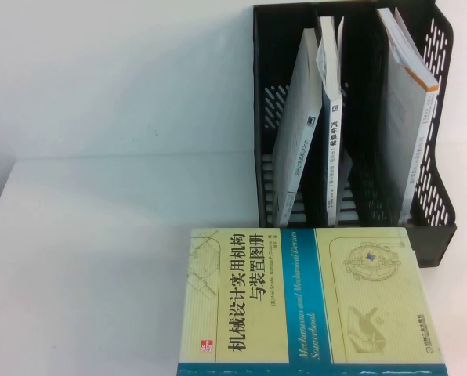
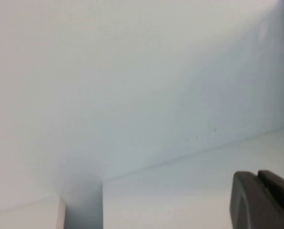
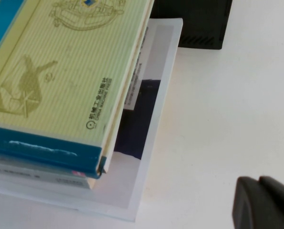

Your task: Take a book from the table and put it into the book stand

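High view | yellow-green book (image 1: 296, 301) flat, teal spine, before black book stand (image 1: 351, 117) | claws: cannot tell

Left gripper (image 2: 263, 200), right gripper (image 3: 266, 202): black, seemingly matte.

The yellow-green book (image 1: 296, 301) at the lower centre of the high view carries the Chinese title "机械设计实用机构与装置图册" in large dark characters on its cover, running sideways. A blue band on its cover bears the italic white words "Mechanisms and Mechanical Devices Sourcebook". The spines of the books in the black book stand (image 1: 351, 117) at the upper right carry print too small to read.
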### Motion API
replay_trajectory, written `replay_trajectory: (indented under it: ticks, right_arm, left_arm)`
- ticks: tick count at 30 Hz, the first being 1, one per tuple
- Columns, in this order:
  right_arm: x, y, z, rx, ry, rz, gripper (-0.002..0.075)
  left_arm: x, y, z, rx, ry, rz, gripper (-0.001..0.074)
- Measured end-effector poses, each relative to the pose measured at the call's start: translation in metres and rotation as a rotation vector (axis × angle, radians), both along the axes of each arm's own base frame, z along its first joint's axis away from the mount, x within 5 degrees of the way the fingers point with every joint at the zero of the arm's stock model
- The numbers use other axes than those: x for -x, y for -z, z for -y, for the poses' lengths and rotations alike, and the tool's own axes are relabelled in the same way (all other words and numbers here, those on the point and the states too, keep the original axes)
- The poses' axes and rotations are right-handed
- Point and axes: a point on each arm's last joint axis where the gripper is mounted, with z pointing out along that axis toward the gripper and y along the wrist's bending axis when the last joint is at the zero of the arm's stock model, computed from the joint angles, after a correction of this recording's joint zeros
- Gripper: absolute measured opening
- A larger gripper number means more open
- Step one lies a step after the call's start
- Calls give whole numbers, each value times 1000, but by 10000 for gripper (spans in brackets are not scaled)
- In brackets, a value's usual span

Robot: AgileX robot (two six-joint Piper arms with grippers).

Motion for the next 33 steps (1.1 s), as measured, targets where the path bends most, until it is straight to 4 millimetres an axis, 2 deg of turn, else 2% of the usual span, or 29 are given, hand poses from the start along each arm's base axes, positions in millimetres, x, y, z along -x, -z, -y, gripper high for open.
replay_trajectory:
  ticks: [5, 8, 12, 16, 22, 33]
  right_arm:
    - [0, 0, 0, 0, 0, -2, 3]
    - [0, 0, 0, 0, 0, -2, 2]
    - [0, 0, 0, 0, 0, -4, 1]
    - [1, 1, 0, 0, -1, -13, 0]
    - [2, 2, 0, 3, -3, -25, 0]
    - [2, 2, 0, 4, -3, -31, 0]
  left_arm:
    - [28, 68, -15, 83, -141, -48, -1]
    - [40, 97, -18, 116, -183, -49, -1]
    - [49, 106, -19, 140, -198, -69, -1]
    - [52, 117, -18, 134, -192, -202, -1]
    - [52, 118, -14, 123, -114, -213, -1]
    - [52, 118, -14, 126, -105, -220, -1]
